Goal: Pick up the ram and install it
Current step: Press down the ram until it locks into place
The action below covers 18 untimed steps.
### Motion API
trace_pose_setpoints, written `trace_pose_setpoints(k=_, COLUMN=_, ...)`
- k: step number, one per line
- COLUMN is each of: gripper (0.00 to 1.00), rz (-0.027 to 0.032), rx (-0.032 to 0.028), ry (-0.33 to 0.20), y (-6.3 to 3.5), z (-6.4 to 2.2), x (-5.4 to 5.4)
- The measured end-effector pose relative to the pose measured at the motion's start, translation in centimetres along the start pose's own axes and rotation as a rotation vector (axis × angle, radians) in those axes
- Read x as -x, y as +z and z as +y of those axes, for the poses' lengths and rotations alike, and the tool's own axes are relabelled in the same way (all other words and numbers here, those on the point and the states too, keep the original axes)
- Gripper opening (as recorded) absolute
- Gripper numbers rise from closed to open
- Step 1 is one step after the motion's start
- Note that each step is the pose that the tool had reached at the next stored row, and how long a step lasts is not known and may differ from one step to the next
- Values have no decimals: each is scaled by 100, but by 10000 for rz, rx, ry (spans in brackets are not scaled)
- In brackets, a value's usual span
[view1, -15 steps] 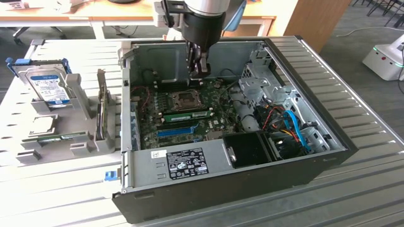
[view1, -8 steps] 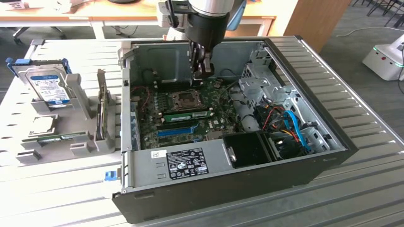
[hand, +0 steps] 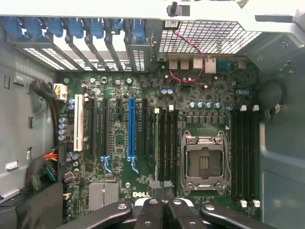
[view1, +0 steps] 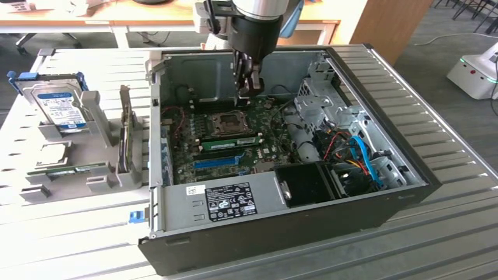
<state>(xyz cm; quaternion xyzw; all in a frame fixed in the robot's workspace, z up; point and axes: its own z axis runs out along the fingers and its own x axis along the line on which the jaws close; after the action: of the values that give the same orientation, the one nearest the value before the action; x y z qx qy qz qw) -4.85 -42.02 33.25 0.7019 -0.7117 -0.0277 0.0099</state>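
Note the gripper (view1: 251,87) (hand: 161,185) drawn together: fingertips (hand: 155,184) pressed pad to pad, nothing clamped between them. Read it as hanging above the motherboard (hand: 119,143), touching no part of it, over the strip between the blue slot (hand: 131,129) and the CPU socket (hand: 205,162).

Find the ram (view1: 233,142) (hand: 156,143) standing on edge in a memory slot just beside the socket, on the blue-slot side, and apart from the fingertips. In the wrist view, see it as a thin pale line running the length of its slot.

Observe the arm (view1: 253,29) reaching down near vertical through the open side of the computer case (view1: 374,192), wrist above the case's rim and fingers below it.

Check the room for movement:
- Far wall of the case near behind the fingers in the exterior view.
- Drive cage and cable bundle (view1: 350,151) toward the exterior view's right, well apart from the fingers.
- Open board toward the viewer, as far as the silver, labelled power supply.

Outside the case, on the table (view1: 451,151) toward the exterior view's left, locate a grey fixture (view1: 101,175) carrying a hard drive (view1: 60,108) with a blue label.
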Motion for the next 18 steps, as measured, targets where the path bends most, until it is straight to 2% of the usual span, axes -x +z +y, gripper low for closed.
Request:
trace_pose_setpoints(k=10, gripper=11, rz=-3, rx=-37, ry=-3, y=-107, z=6, x=3)
trace_pose_setpoints(k=18, gripper=11, rz=-3, rx=-40, ry=-3, y=-118, z=7, x=3)
